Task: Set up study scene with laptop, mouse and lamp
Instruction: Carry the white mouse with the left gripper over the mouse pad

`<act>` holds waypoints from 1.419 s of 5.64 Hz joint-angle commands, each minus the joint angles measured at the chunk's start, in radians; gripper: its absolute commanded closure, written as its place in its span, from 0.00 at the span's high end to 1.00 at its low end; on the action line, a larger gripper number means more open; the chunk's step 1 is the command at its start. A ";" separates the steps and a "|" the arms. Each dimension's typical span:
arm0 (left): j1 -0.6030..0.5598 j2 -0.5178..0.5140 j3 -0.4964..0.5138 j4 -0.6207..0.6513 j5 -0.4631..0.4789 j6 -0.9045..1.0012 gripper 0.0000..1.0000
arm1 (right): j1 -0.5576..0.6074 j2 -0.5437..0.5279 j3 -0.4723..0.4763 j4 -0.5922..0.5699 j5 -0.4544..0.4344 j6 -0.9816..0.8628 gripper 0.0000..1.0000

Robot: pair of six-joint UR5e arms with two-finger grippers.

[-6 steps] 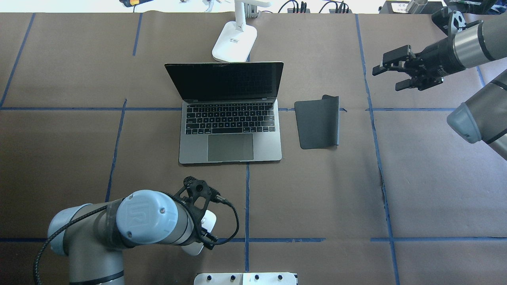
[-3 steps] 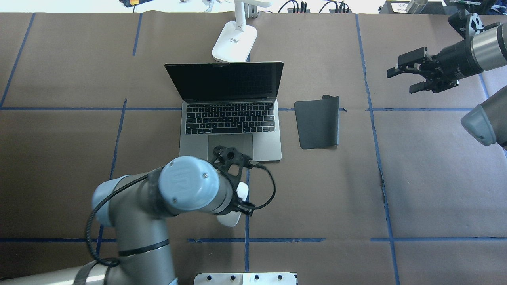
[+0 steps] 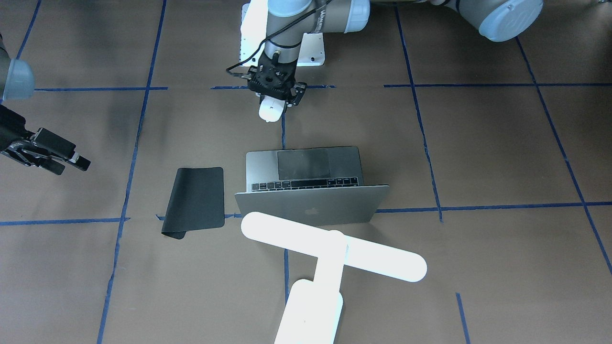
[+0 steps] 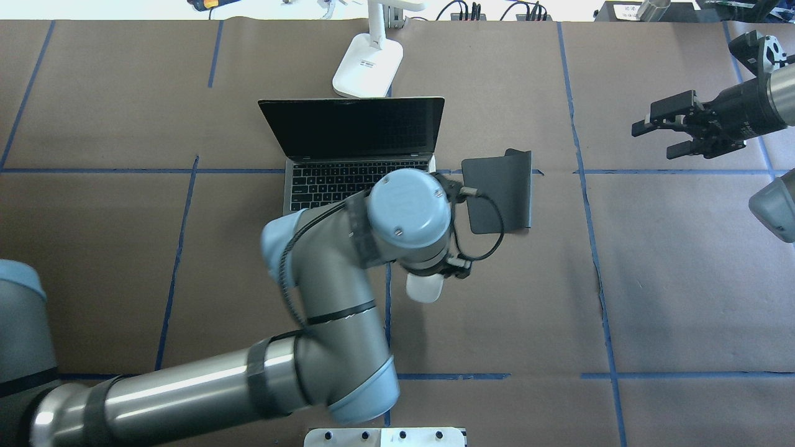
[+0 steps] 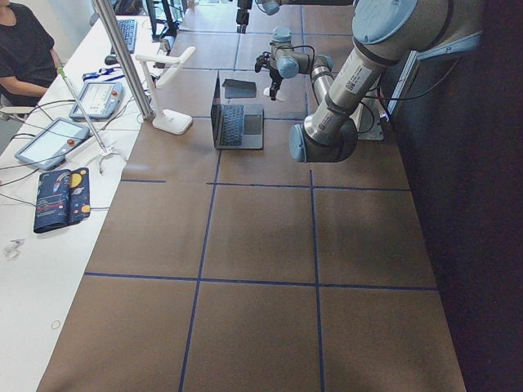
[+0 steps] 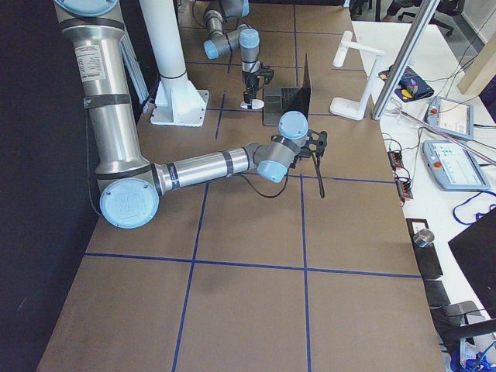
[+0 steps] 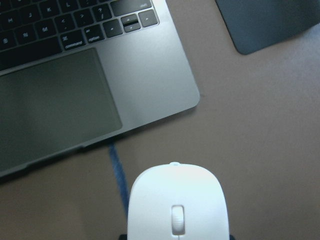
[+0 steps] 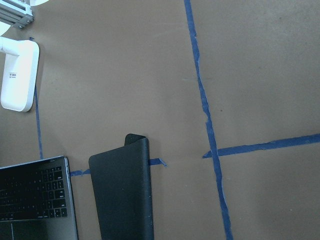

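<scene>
The open grey laptop (image 4: pixel 348 133) sits mid-table, its lid's logo facing the front view (image 3: pixel 311 165). The white lamp (image 4: pixel 367 65) stands just behind it, its bar head bright in the front view (image 3: pixel 334 246). My left gripper (image 3: pixel 276 94) is shut on the white mouse (image 4: pixel 424 288) and holds it above the table by the laptop's front right corner. The left wrist view shows the mouse (image 7: pixel 177 205) with the trackpad (image 7: pixel 55 105) ahead. My right gripper (image 4: pixel 657 138) is open and empty at the far right, well clear of the mat.
A black mat (image 4: pixel 500 192) with one curled edge lies right of the laptop, also in the right wrist view (image 8: pixel 122 195). A white bolted pedestal (image 4: pixel 385 436) sits at the near edge. Blue tape lines cross the brown table cover.
My left arm has carried the mouse from the near edge forward and right to beside the laptop's front right corner. My right gripper has drawn back to the right, still open.
</scene>
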 commanded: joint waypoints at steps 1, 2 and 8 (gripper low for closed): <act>-0.040 -0.209 0.352 -0.161 -0.003 -0.107 0.04 | 0.015 -0.040 -0.010 0.000 0.002 -0.064 1.00; -0.049 -0.288 0.504 -0.246 0.002 -0.128 0.05 | 0.031 -0.056 -0.013 -0.002 0.002 -0.082 1.00; -0.060 -0.446 0.934 -0.537 0.100 -0.148 0.13 | 0.033 -0.066 -0.025 -0.002 -0.002 -0.084 1.00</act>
